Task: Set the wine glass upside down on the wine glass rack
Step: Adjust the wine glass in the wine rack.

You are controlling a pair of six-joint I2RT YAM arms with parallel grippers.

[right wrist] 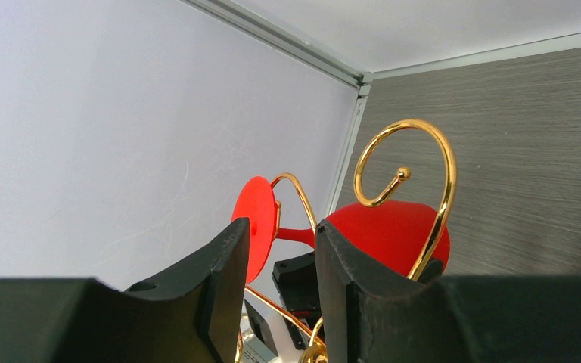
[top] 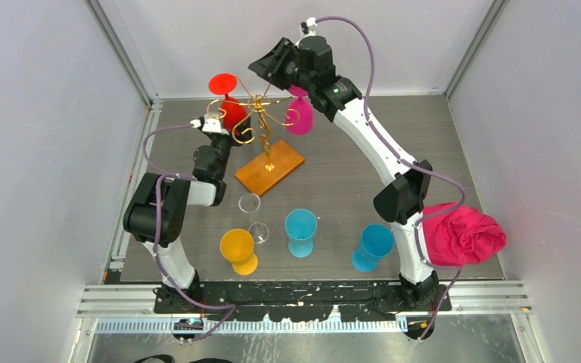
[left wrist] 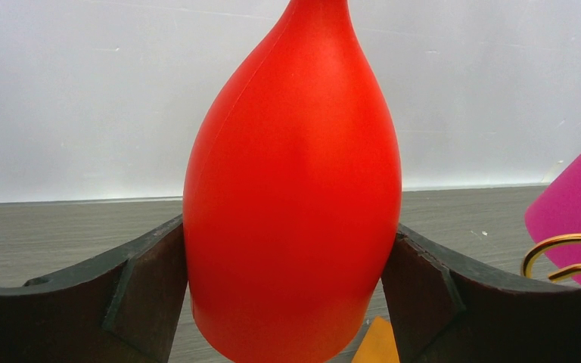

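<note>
A red wine glass (top: pixel 222 83) hangs upside down on the left scroll arm of the gold wire wine glass rack (top: pixel 261 106), whose orange wooden base (top: pixel 270 168) lies on the table. My left gripper (top: pixel 231 121) holds the bowl. In the left wrist view the red bowl (left wrist: pixel 295 166) fills the gap of the left gripper (left wrist: pixel 291 227), and both fingers (left wrist: pixel 151 287) press its sides. My right gripper (top: pixel 261 72) hovers over the rack's top. In the right wrist view the right gripper (right wrist: pixel 281 227) stands open and empty, with the red glass (right wrist: pixel 393 231) and a gold scroll (right wrist: pixel 442 174) beyond.
A pink glass (top: pixel 299 115) hangs on the rack's right arm. Upright on the table stand a clear glass (top: pixel 251 208), a yellow one (top: pixel 238 249) and two blue ones (top: pixel 300 229) (top: pixel 371 246). A pink cloth (top: pixel 461 233) lies by the right arm.
</note>
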